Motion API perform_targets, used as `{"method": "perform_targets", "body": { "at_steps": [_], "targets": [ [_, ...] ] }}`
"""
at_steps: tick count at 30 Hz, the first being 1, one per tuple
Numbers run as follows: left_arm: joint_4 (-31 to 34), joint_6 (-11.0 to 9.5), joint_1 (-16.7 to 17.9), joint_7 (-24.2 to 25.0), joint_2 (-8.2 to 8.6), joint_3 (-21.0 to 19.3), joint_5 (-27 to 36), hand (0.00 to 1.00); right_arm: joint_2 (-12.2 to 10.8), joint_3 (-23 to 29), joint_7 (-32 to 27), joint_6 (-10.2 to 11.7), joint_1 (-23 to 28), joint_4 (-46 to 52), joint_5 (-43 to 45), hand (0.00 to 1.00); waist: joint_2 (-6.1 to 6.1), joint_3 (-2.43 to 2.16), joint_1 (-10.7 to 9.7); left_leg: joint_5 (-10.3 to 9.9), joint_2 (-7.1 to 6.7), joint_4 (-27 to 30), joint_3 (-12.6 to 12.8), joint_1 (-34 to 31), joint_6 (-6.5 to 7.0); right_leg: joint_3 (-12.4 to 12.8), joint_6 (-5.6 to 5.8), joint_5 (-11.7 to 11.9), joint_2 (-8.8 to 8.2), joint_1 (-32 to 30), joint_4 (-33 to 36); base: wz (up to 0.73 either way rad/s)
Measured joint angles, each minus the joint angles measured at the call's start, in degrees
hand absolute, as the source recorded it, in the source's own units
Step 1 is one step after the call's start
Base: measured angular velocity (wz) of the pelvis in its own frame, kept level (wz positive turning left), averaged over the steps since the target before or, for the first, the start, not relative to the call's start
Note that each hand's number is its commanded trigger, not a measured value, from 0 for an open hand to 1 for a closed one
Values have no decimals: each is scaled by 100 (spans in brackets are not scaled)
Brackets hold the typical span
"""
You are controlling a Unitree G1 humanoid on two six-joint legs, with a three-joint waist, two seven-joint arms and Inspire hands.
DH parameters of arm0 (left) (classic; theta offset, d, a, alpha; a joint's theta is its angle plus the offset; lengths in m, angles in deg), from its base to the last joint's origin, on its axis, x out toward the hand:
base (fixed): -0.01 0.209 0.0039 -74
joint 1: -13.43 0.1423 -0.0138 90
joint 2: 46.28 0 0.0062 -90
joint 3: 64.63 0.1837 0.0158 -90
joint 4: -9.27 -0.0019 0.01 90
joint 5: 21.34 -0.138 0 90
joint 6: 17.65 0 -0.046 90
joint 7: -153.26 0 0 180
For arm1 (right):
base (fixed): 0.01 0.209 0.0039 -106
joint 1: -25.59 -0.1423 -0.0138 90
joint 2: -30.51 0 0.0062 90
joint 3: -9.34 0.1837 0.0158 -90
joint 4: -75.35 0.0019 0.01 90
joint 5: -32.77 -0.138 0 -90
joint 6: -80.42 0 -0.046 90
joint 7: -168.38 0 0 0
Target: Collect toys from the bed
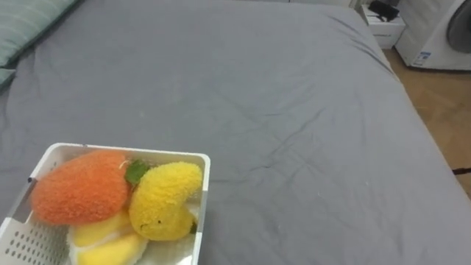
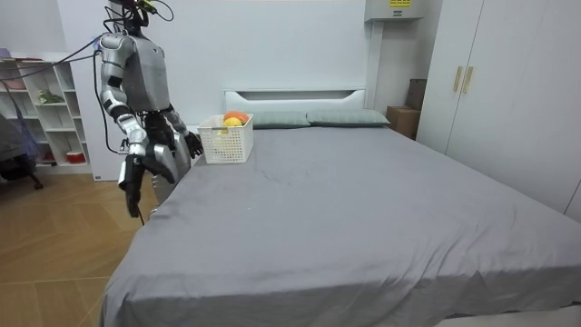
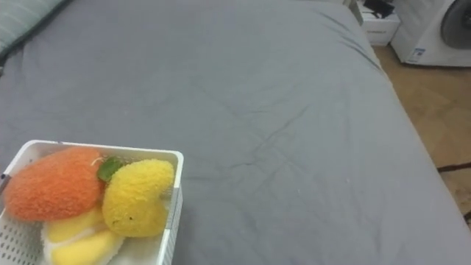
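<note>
A white perforated basket [image 1: 125, 152] stands on the grey bed [image 1: 309, 140] at the lower left of the eye views. It holds a fuzzy orange plush toy [image 1: 77, 188] with a green leaf, a yellow plush toy [image 1: 165, 199] beside it, and a paler yellow toy [image 1: 103, 239] underneath. In the room view I stand at the bed's side, at the room view's left, next to the basket [image 2: 225, 145]. My left hand [image 2: 193, 143] is close beside the basket. My right hand [image 2: 134, 195] hangs low by my side.
Green-grey pillows [image 2: 345, 117] lie at the headboard, at my left. Past the bed's far edge are a wooden floor, a white machine [image 1: 441, 33] and a small white stand [image 1: 384, 26]. A white shelf unit [image 2: 45, 109] stands behind me, and a wardrobe [image 2: 508, 91] across the room.
</note>
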Motion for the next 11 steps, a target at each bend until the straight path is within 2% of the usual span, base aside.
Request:
{"method": "perform_targets", "body": {
  "at_steps": [3, 5, 8, 11],
  "targets": [
    [-47, 8, 23, 83, 0, -8, -7, 0, -37, -8, 268, -35, 23, -878, -72, 0, -3, 0, -2, -41, 0, 34, -4, 10, -26, 13, -12, -39, 2, 5, 42, -1],
    [-106, 26, 8, 154, 50, -33, -29, 0, -60, -14, 610, -242, 22, -1425, -43, 0, -4, 3, 18, -39, 1, 54, -1, 0, -22, -61, -14, -46, -4, 1, 53, 0],
    [-177, 53, 30, 220, 105, -155, -80, 0, -81, -56, 1037, -396, 20, -1784, 175, 0, -2, 3, 24, -39, 2, 60, -11, 7, -22, -87, -15, -45, -3, 17, 47, 0],
    [-210, 90, -2, 239, 118, -147, -74, 0, -96, -518, 1472, -573, -9, -1942, 567, 0, -11, 3, 108, -39, 2, 73, -10, -4, -22, -94, -15, -45, -4, 12, 47, 0]
  ]
}}
